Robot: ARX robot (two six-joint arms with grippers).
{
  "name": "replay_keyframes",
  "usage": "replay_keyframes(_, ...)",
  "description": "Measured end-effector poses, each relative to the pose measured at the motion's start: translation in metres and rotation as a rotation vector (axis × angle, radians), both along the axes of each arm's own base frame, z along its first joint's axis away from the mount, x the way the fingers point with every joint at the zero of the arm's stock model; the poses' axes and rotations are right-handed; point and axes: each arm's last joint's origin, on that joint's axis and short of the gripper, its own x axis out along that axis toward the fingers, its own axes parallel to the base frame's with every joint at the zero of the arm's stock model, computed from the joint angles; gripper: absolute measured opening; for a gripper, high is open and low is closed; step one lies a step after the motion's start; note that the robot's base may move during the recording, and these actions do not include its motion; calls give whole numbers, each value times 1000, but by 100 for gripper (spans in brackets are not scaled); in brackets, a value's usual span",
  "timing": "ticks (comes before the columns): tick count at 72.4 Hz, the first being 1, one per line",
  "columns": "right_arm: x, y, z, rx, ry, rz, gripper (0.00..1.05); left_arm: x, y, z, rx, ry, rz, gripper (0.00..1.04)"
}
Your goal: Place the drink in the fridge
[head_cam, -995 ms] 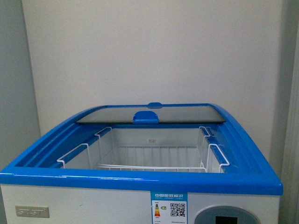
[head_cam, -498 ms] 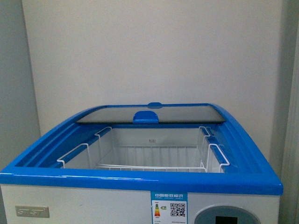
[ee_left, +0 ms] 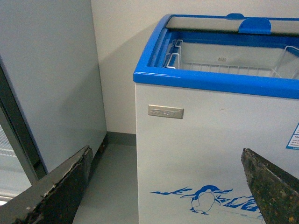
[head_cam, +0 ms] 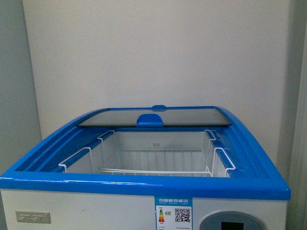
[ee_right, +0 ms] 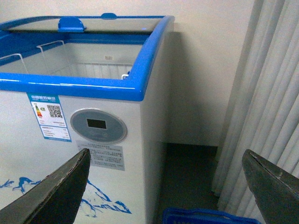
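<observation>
The fridge [head_cam: 144, 184] is a white chest cooler with a blue top rim, straight ahead. Its glass lid [head_cam: 153, 116] is slid to the back, so the top stands open over a white wire basket [head_cam: 148, 165]. The fridge also shows in the left wrist view [ee_left: 201, 140] with its penguin picture, and in the right wrist view [ee_right: 103, 84] with its oval grey display panel [ee_right: 98, 126]. My left gripper [ee_left: 166, 186] is open and empty, low in front of the fridge. My right gripper [ee_right: 166, 186] is open and empty near the fridge's right front corner. The drink is out of view.
A tall grey cabinet [ee_left: 46, 79] stands left of the fridge, with a narrow strip of floor between them. Pale curtains [ee_right: 266, 93] hang on the right. The rim of a blue basket [ee_right: 205, 217] lies on the floor below my right gripper. A plain wall is behind.
</observation>
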Motion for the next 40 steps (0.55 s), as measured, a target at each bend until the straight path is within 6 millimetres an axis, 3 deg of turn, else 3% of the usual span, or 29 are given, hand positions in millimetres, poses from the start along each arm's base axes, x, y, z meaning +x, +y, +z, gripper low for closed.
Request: replay_keyframes(40,0,0,0,0,0,0,97,0,0,0,0,0,0,97)
